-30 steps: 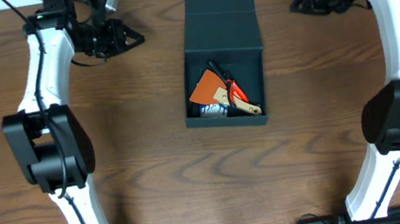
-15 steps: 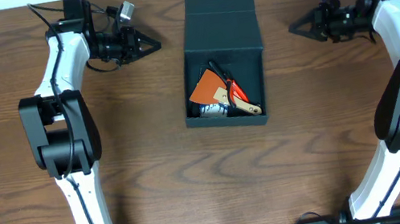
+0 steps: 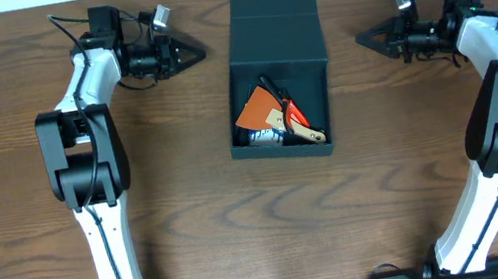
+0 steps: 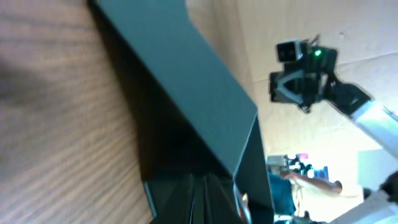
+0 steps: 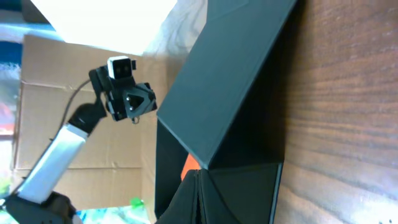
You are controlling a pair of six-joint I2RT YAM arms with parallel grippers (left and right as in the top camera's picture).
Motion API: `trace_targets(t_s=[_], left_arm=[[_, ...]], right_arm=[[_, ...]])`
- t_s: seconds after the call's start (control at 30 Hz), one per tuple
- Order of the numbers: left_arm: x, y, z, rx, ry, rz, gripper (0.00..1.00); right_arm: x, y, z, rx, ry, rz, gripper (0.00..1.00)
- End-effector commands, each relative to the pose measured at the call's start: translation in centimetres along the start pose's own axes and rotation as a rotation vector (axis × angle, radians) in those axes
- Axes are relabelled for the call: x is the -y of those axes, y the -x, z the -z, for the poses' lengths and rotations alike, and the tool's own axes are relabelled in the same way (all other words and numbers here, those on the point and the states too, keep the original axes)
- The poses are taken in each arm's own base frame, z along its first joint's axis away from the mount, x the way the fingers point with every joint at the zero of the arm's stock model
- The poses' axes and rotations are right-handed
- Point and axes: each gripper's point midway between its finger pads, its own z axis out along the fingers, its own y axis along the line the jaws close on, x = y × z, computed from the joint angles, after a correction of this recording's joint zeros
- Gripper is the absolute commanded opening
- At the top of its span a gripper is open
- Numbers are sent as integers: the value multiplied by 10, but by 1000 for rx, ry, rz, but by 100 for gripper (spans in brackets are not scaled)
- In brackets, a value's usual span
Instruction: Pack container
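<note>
Running near-to-far — container (image 3: 283, 148), flap (image 3: 274, 29) rearward.

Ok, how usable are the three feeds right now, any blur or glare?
Overhead: sharp and evenly lit; the orange items inside the container read clearly. Left wrist: soft all over, the table grain is smeared and the container is a nearly featureless dark mass. Right wrist: table grain is crisp, but there is a blown-out white patch at upper left and the background is hazy.
</note>
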Motion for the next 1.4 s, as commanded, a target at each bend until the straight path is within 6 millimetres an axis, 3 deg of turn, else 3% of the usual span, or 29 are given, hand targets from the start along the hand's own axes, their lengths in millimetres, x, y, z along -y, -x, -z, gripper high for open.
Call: trace_targets(t_s=[0.0,0.33,0.7,0.87,1.1,1.37], left_arm=[[-1,-4,-13,-20,-71,109,6],[-12,-14,-44,-60,-85,146,6],[-23,-14,-45,-49,-44,162,5],[-26,-15,-45,-50,-36,172,6],[-34,-21,-49,-58,-31,199,6],[-42,-26,-51,-65,-28,221,6]], right_arm=[[-3,0,-5,-13,50,-101,1],[26,10,-10,37,-48,-293,1],[61,-8,-45,-40,-29,-422,1],[58,-6,-63,-51,9,-407,1],[39,9,-80,-29,53,-366,1],[30,6,-92,-45,62,-360,1]])
